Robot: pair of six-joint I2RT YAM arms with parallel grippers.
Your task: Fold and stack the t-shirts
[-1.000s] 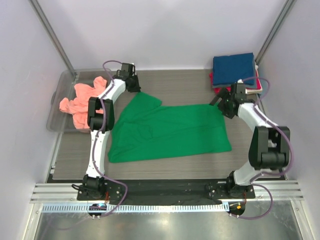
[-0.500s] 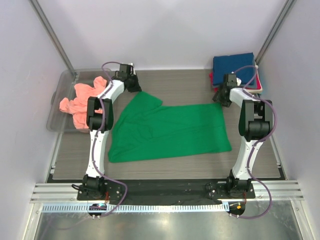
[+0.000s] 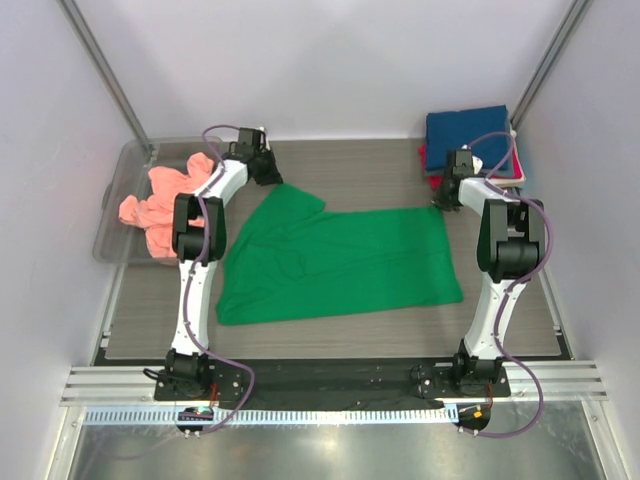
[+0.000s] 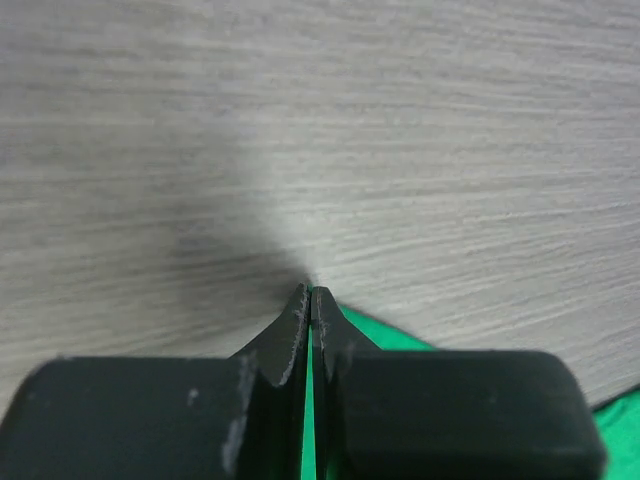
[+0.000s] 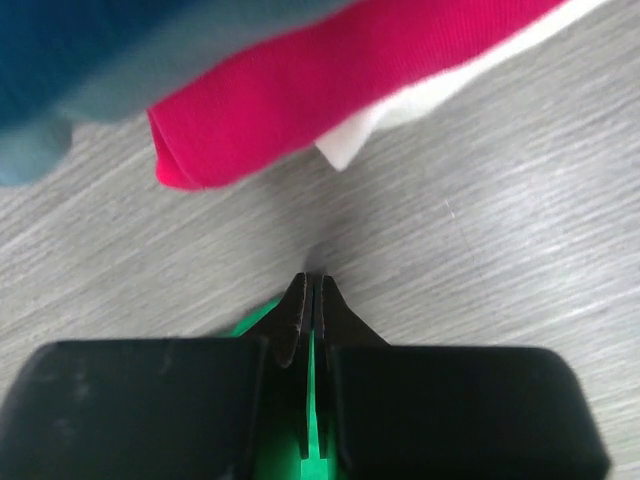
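A bright green t-shirt [image 3: 340,262] lies spread across the middle of the table. My left gripper [image 3: 268,178] is shut on its far left corner, and green cloth [image 4: 307,420] shows between the closed fingers. At the far right corner my right gripper [image 3: 442,200] is shut on the same shirt, with green fabric [image 5: 313,415] pinched in the jaws. A folded stack sits at the back right: a navy t-shirt [image 3: 468,130] on top, red [image 5: 340,90] and white [image 5: 420,100] ones under it. A salmon-pink t-shirt [image 3: 165,205] lies crumpled at the left.
A clear plastic bin [image 3: 118,215] holds the pink shirt at the table's left edge. White walls close in on both sides and behind. The folded stack lies just beyond my right gripper.
My right arm swung toward the green shirt's far right corner and its jaws closed on it. My left gripper stayed shut on the far left corner.
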